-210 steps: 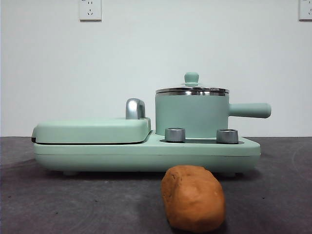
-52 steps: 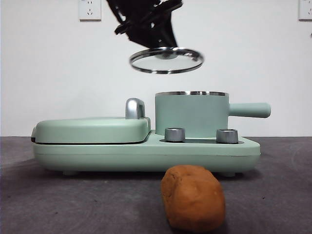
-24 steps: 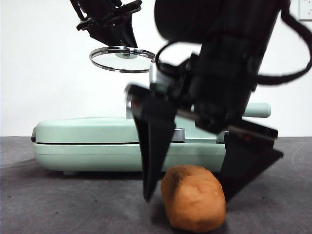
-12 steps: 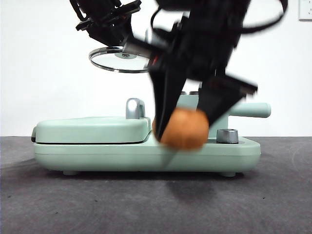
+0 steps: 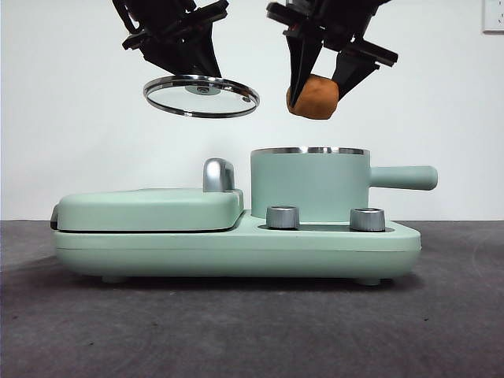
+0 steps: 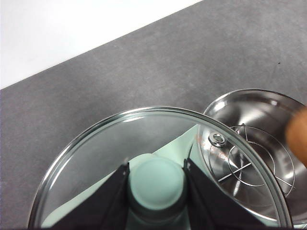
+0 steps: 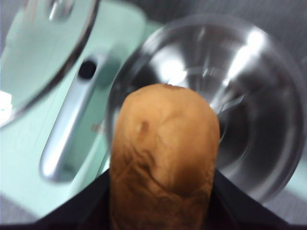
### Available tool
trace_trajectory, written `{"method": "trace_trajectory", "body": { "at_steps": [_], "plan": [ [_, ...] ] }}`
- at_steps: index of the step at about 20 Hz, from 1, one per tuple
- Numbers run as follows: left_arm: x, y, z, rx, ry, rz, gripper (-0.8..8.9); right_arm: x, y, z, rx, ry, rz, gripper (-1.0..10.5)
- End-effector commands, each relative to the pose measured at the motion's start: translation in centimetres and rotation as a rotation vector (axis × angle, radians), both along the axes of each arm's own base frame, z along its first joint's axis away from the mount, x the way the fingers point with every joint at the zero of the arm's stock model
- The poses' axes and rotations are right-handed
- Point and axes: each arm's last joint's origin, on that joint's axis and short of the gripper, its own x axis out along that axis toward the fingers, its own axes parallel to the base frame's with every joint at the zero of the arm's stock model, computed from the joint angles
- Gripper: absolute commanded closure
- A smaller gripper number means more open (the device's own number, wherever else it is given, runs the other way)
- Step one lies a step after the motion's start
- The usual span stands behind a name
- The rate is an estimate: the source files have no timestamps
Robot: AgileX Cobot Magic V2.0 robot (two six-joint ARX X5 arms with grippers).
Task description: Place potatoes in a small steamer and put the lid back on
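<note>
My right gripper [image 5: 317, 83] is shut on the orange-brown potato [image 5: 313, 97] and holds it in the air just above the open mint-green steamer [image 5: 309, 186]. In the right wrist view the potato [image 7: 163, 158] hangs over the steamer's shiny steel inside [image 7: 249, 124]. My left gripper [image 5: 185, 59] is shut on the knob of the glass lid [image 5: 201, 95] and holds it high above the griddle cover, left of the steamer. In the left wrist view the knob [image 6: 156, 187] sits between my jaws and the steamer's inside [image 6: 254, 139] shows beyond the lid's rim [image 6: 86, 141].
The steamer stands on a mint-green cooker base [image 5: 236, 248] with two steel dials [image 5: 283, 217]. A flat mint-green griddle cover [image 5: 150, 209] with a chrome handle [image 5: 218, 175] lies on its left half. The steamer's side handle [image 5: 403, 178] points right. Dark grey tabletop [image 5: 252, 331] lies in front.
My right gripper has closed on the potato on the table and lifted it up to above the steamer's mouth. The left gripper holds the lid still.
</note>
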Motion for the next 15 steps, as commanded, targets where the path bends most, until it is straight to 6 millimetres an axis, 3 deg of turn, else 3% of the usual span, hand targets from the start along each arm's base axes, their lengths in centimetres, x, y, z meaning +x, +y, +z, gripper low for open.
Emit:
{"method": "trace_trajectory", "body": {
  "at_steps": [1, 8, 15],
  "plan": [
    [-0.3, 0.0, 1.7, -0.024, -0.066, -0.008, 8.05, 1.9, 0.3, -0.9, -0.024, 0.004, 0.018, 8.7],
    [-0.3, 0.0, 1.7, -0.025, -0.066, -0.008, 8.05, 4.2, 0.7, -4.9, -0.083, 0.082, 0.053, 8.7],
    [-0.3, 0.0, 1.7, -0.025, -0.067, -0.008, 8.05, 4.4, 1.0, -6.6, -0.136, 0.139, 0.100, 8.4]
  ]
}}
